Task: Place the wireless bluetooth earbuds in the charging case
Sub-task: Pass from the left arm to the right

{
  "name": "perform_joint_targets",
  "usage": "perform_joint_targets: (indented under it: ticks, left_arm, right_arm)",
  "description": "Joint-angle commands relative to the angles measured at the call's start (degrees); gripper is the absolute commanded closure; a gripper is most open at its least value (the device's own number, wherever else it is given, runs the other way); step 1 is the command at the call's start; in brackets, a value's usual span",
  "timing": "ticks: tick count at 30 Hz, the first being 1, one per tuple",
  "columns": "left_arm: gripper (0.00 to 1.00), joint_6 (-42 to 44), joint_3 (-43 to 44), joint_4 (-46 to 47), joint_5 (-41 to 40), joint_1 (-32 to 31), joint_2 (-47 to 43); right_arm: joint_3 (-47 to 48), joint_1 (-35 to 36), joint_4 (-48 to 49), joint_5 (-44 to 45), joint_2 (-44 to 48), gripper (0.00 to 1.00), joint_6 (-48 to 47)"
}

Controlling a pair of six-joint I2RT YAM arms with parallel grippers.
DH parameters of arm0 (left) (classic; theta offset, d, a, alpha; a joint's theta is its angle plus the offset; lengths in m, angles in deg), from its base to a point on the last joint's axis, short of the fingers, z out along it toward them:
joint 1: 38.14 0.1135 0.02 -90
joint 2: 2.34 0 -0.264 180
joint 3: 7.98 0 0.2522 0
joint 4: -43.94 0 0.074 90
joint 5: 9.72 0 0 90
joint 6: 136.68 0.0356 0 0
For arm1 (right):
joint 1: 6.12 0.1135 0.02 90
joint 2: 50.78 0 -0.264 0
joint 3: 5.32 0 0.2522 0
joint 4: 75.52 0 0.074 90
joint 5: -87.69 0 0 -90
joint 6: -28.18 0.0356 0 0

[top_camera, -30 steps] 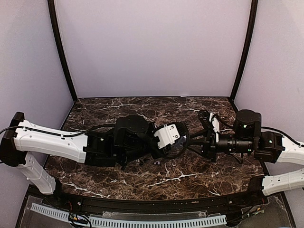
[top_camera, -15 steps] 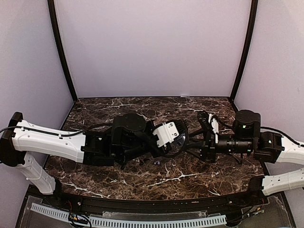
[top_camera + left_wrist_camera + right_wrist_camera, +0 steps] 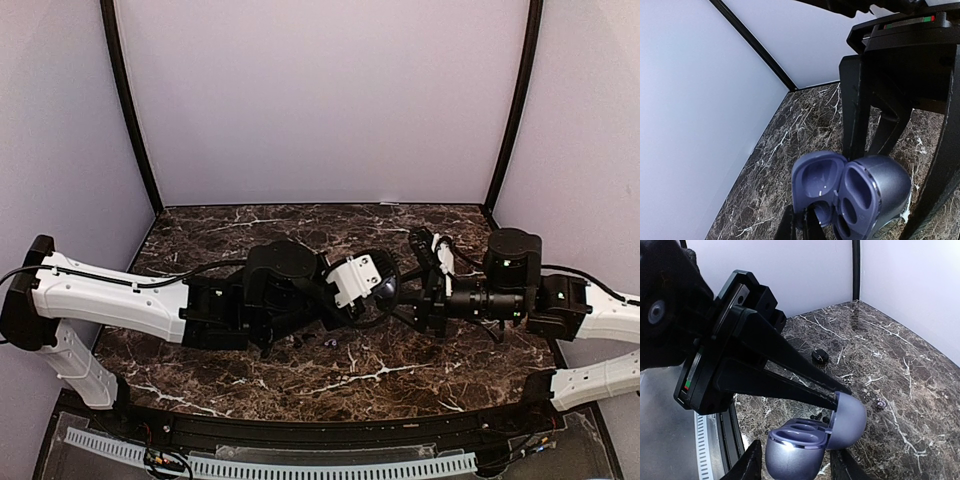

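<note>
The charging case (image 3: pixel 875 192), dark purple-blue, hangs open above the marble, and both of its sockets are bare. My left gripper (image 3: pixel 801 222) is shut on the rim of the lid (image 3: pixel 819 179); its long black fingers (image 3: pixel 805 385) meet the lid (image 3: pixel 849 420) in the right wrist view. My right gripper (image 3: pixel 796 462) stands open around the case base (image 3: pixel 792 452), a slim gap on each side. A dark earbud (image 3: pixel 820 356) and a small pale earbud (image 3: pixel 881 403) lie apart on the table. In the top view both grippers meet mid-table, left gripper (image 3: pixel 383 290) and right gripper (image 3: pixel 412 296).
The dark marble table (image 3: pixel 300 225) is closed in by pale walls with black corner posts (image 3: pixel 130 120). A black rail and a slotted white strip (image 3: pixel 270 465) run along the near edge. Two tiny dark bits (image 3: pixel 820 417) lie under the case.
My right gripper has opened and slid left, so its fingers now flank the case base. The left gripper has closed tight on the lid and shifted slightly.
</note>
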Motion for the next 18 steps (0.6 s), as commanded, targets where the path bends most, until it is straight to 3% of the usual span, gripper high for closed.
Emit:
perform_joint_targets:
  ticks: [1,5,9,18]
  left_arm:
    - [1.0,-1.1,2.3,0.7,-1.4,-0.3,0.1]
    - [1.0,-1.4,2.5,1.1,-1.8,-0.3,0.3]
    - [1.0,-1.5,3.5,0.3,-2.4,-0.3,1.3]
    - [1.0,-1.7,4.5,-0.4,-2.3,-0.4,2.3]
  right_arm:
    - [1.8,0.3,3.6,1.7,-0.1,0.61,0.6]
    - [1.3,0.3,3.7,2.3,0.0,0.7,0.9]
    - [1.8,0.3,3.2,2.3,-0.2,0.61,1.1]
    - [1.3,0.3,3.4,3.6,0.0,0.68,1.5]
